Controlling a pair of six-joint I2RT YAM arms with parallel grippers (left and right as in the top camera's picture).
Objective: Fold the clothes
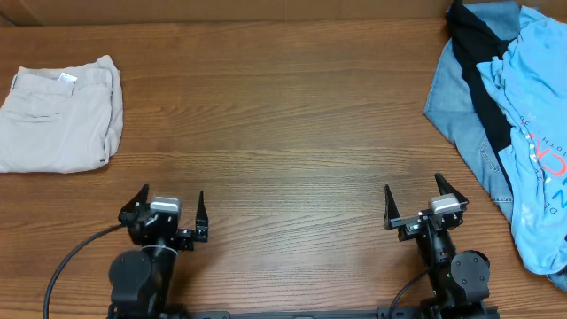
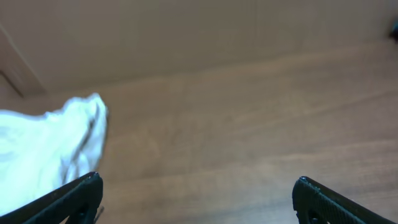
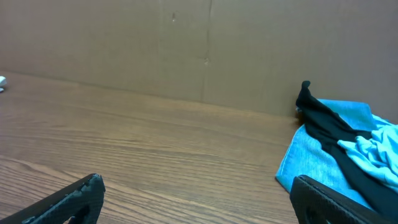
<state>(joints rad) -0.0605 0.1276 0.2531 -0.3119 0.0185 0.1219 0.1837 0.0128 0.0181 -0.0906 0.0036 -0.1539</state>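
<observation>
shorts (image 1: pixel 60 115) sit folded on desk (image 1: pixel 283 124) far left, blue pile (image 1: pixel 518 115) far right. we see left tool (image 1: pixel 172 197) & right tool (image 1: pixel 412 190) both spread wide, holding nothing.

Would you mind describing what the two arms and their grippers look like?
Both arms are black with rounded joint housings. The left gripper and right gripper each have two black pointed fingers and a silver-grey block between them. A black cable trails from the left arm.
</observation>
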